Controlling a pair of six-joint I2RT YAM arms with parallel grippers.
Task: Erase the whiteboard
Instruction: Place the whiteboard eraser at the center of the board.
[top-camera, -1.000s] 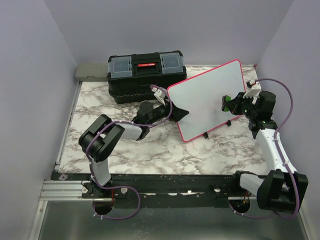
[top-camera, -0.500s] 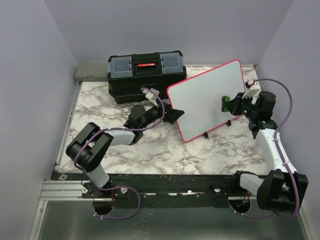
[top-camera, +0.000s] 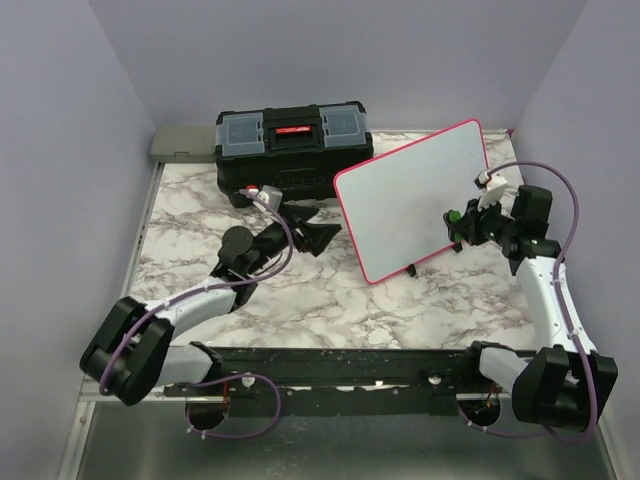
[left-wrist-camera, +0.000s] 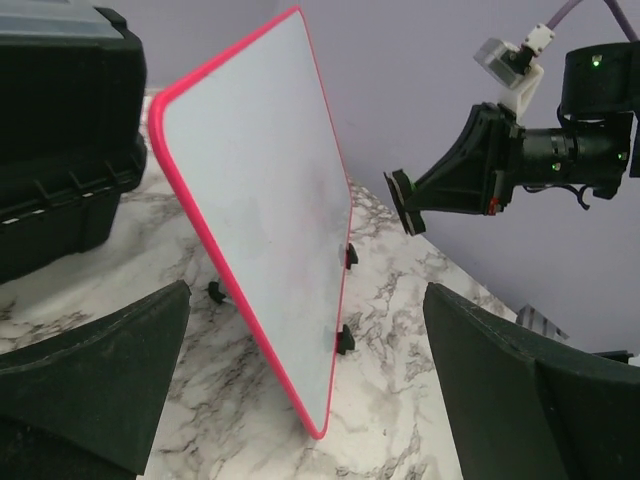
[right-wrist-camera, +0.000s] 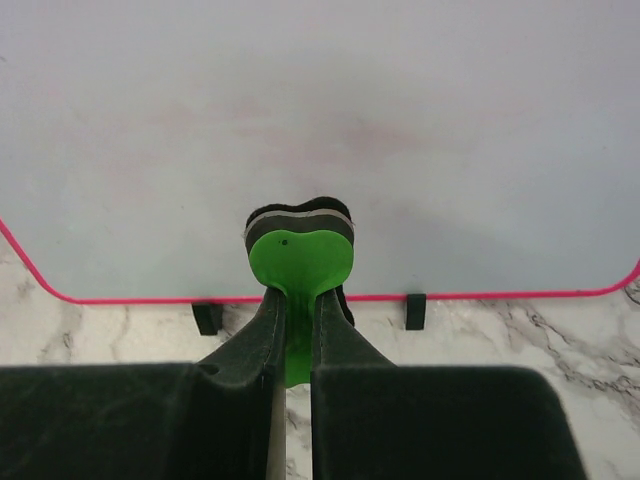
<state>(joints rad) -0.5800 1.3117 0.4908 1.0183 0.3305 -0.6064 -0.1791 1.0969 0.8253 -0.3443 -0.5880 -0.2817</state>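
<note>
Top external, one whiteboard (top-camera: 415, 200), one toolbox (top-camera: 290, 150), left claw (top-camera: 315, 226) wide apart (empty), right claw (top-camera: 467, 226) clamping green eraser (right-wrist-camera: 300, 255)

Whiteboard (top-camera: 410, 205): one. Black toolbox (top-camera: 290, 150): one. Green eraser (right-wrist-camera: 300, 258): one. Arms: two, left arm (top-camera: 190, 305), right arm (top-camera: 545, 290).

Both arms (top-camera: 545, 290) have white links, black joints; purple cables (top-camera: 573, 208); jaws seemingly black.

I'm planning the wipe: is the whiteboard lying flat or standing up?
Standing, tilted: the whiteboard rests on its small black feet on the marble table, not flat.
</note>
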